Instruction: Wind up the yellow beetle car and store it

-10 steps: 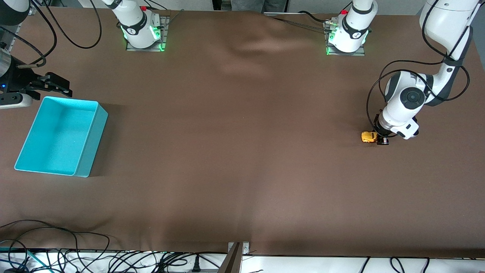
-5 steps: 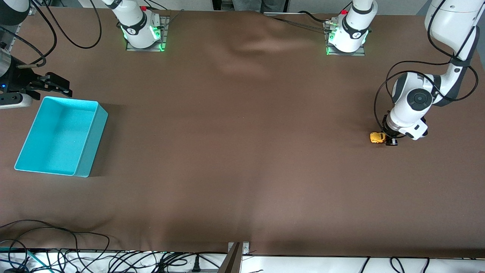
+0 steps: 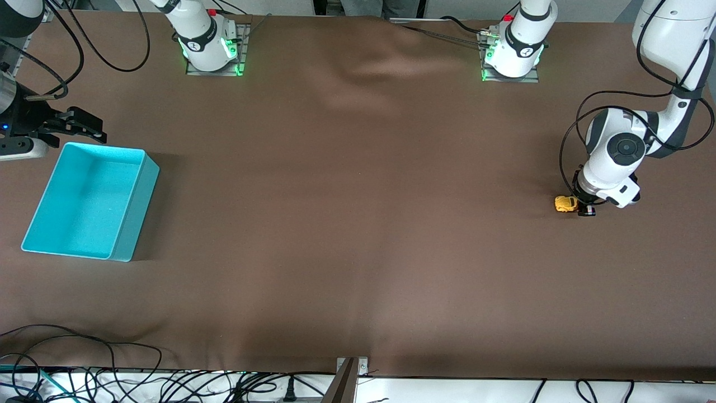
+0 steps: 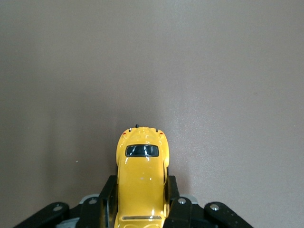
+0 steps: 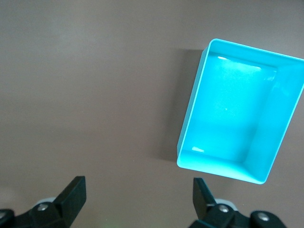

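Front view: high, across the table [image 3: 358, 235], facing the arm bases, whole table in frame. Left wrist view: close, looking down on the car [image 4: 141, 183] (also seen from front). Right wrist view: higher, looking down on the bin [image 5: 237, 128], shared with front.

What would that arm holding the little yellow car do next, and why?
Probably let go of the yellow beetle car so it can roll, now that it has been dragged backward along the brown table to wind it. The left gripper is shut on the car's sides, low at the table. The teal bin lies at the right arm's end, where the right gripper waits open, so storing comes later.
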`<move>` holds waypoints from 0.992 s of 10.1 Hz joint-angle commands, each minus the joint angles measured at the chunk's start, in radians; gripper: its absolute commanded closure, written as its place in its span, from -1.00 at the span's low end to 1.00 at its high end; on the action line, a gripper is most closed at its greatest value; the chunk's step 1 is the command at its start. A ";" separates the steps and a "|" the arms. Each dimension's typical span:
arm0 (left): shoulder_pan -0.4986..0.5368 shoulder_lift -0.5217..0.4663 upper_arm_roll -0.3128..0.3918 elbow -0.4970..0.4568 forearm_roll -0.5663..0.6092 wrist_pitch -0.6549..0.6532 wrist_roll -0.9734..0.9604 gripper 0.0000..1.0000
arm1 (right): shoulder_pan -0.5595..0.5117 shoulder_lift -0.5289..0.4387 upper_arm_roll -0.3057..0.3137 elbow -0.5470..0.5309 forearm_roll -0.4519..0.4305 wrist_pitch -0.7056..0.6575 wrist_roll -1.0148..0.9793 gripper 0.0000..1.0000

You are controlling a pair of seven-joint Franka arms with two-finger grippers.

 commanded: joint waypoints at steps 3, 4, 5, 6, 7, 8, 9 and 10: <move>0.013 0.071 0.008 0.061 0.042 0.014 -0.023 -0.64 | 0.001 0.003 0.000 0.014 0.001 -0.007 -0.012 -1.00; 0.013 0.069 0.008 0.061 0.042 0.012 -0.023 -0.65 | 0.001 0.005 0.000 0.014 0.001 -0.007 -0.012 -1.00; 0.013 0.066 0.008 0.061 0.042 0.012 -0.021 -0.64 | 0.001 0.003 0.000 0.014 0.001 -0.007 -0.012 -1.00; 0.013 0.065 0.008 0.061 0.044 0.012 -0.021 -0.64 | 0.001 0.005 -0.002 0.014 0.001 -0.007 -0.012 -1.00; 0.013 0.065 0.008 0.061 0.044 0.012 -0.021 -0.63 | 0.001 0.005 -0.002 0.014 0.001 -0.007 -0.012 -1.00; 0.013 0.063 0.008 0.061 0.042 0.011 -0.021 -0.62 | 0.001 0.005 0.000 0.014 0.001 -0.007 -0.012 -1.00; 0.013 0.056 0.008 0.061 0.042 0.009 -0.021 -0.62 | 0.001 0.005 -0.002 0.014 0.001 -0.007 -0.012 -1.00; 0.013 0.045 0.008 0.061 0.044 0.009 -0.018 -0.63 | 0.001 0.005 0.000 0.014 0.001 -0.009 -0.012 -1.00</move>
